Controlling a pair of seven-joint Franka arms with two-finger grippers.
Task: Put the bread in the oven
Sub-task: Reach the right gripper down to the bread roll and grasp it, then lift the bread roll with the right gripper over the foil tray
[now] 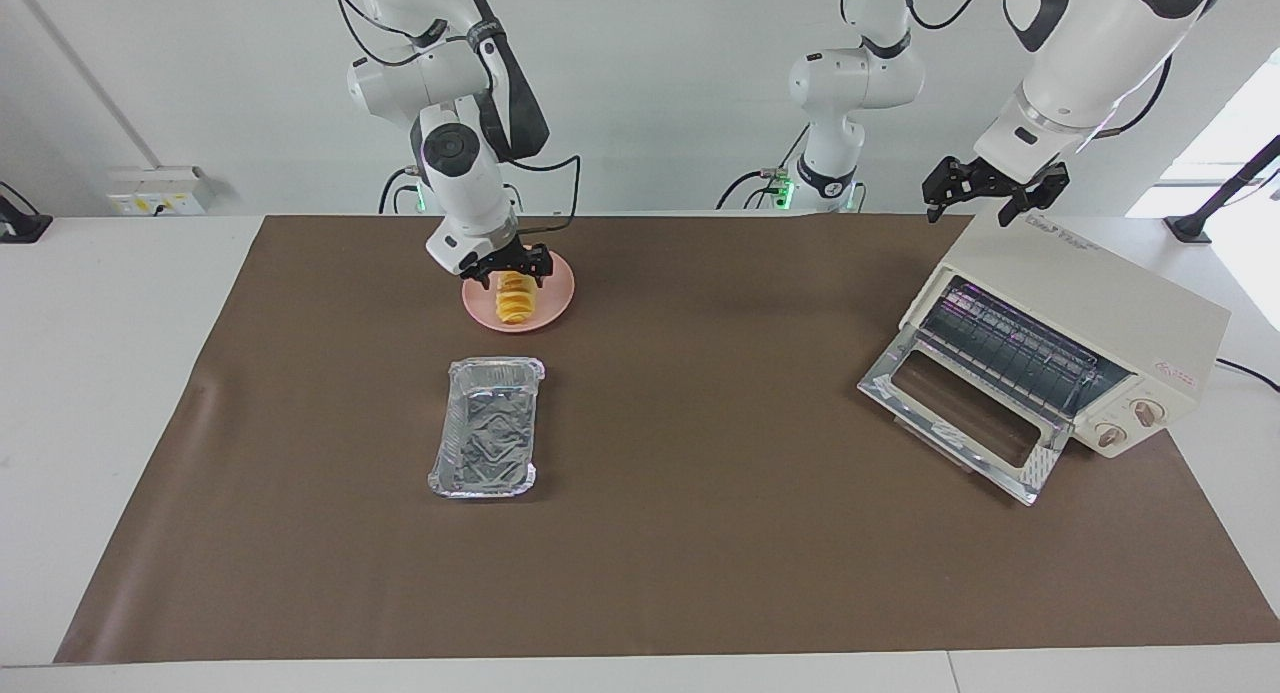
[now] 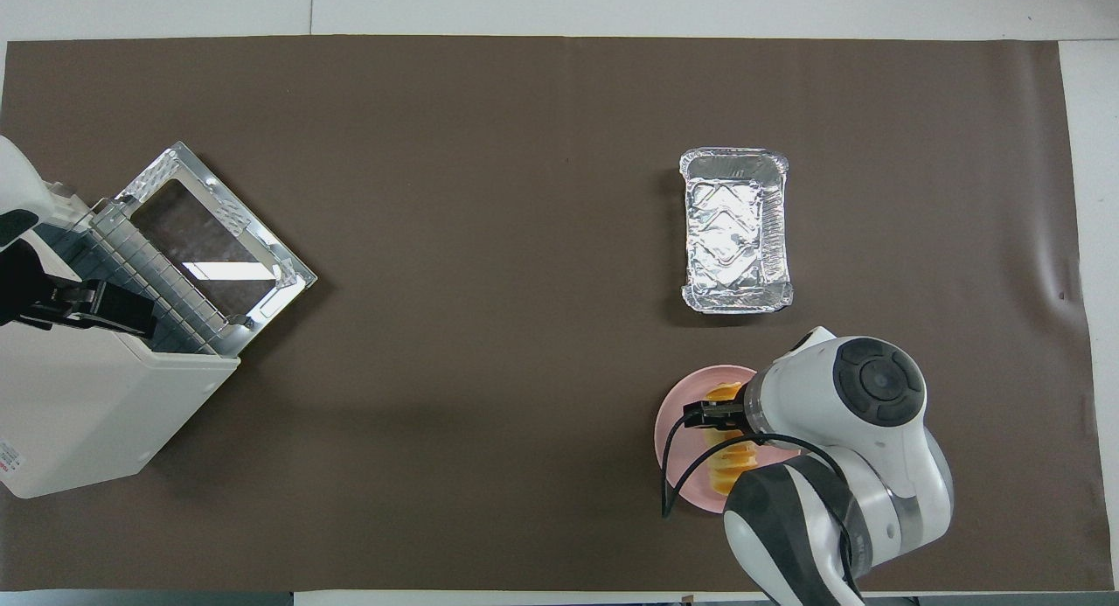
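Bread [image 1: 516, 300] — ridged golden loaf on pink plate [image 1: 556, 295], at twelve o'clock from foil tray [image 1: 487, 429]; right gripper [image 1: 513, 269] is over its tray-side end, grip undeterminable — likely light, soft, crushable, best pinched gently across mid-width; left gripper [image 1: 985, 195] waits spread over oven [image 1: 1085, 303], door down.

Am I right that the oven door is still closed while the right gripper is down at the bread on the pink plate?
Not quite: the oven door is open, dropped down with the wire rack visible, as the facing view shows. The rest holds: the right gripper is down at the bread on the pink plate.
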